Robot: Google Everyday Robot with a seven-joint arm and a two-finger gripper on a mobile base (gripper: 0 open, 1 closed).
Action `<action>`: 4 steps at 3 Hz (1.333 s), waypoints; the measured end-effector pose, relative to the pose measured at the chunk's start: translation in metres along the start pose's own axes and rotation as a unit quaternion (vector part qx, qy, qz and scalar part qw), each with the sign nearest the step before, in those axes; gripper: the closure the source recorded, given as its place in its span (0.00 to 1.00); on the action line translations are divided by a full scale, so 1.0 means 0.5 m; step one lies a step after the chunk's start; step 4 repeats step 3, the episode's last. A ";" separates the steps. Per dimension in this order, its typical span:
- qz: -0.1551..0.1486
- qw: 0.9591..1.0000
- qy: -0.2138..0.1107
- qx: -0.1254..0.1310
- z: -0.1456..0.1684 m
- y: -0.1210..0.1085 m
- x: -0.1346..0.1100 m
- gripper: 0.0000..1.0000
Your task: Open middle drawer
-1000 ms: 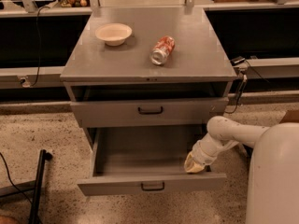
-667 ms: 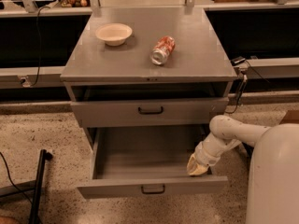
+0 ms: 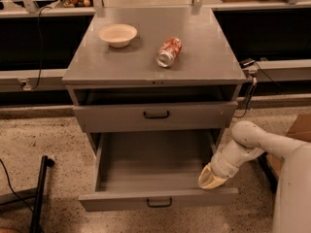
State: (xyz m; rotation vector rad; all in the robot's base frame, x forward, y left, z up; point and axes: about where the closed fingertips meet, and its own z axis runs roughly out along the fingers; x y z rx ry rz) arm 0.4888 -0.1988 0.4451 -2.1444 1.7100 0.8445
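The middle drawer [image 3: 146, 169] is a grey metal drawer, pulled far out of the cabinet, and its inside looks empty. Its small black bar handle [image 3: 159, 203] sits at the centre of the front panel. My gripper [image 3: 212, 178] is at the end of the white arm, at the drawer's right front corner, against the right wall just behind the front panel. The drawer above [image 3: 155, 115], with its own black handle, is nearly closed, with a dark gap over it. The lowest drawer is hidden under the open one.
On the cabinet top [image 3: 121, 67] stand a white bowl [image 3: 117, 34] and a red can [image 3: 168, 51] lying on its side. A black stand leg [image 3: 40, 188] is on the speckled floor at left. A cable [image 3: 248, 93] hangs at the cabinet's right side.
The middle drawer has slid a little further out toward the camera. My gripper has moved with it, forward and slightly up, at the drawer's right front corner.
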 end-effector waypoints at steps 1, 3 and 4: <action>-0.027 0.999 -0.033 0.013 -0.034 0.041 -0.022 1.00; -0.069 0.990 -0.059 0.108 -0.129 0.021 -0.119 1.00; -0.069 0.990 -0.059 0.108 -0.129 0.021 -0.119 1.00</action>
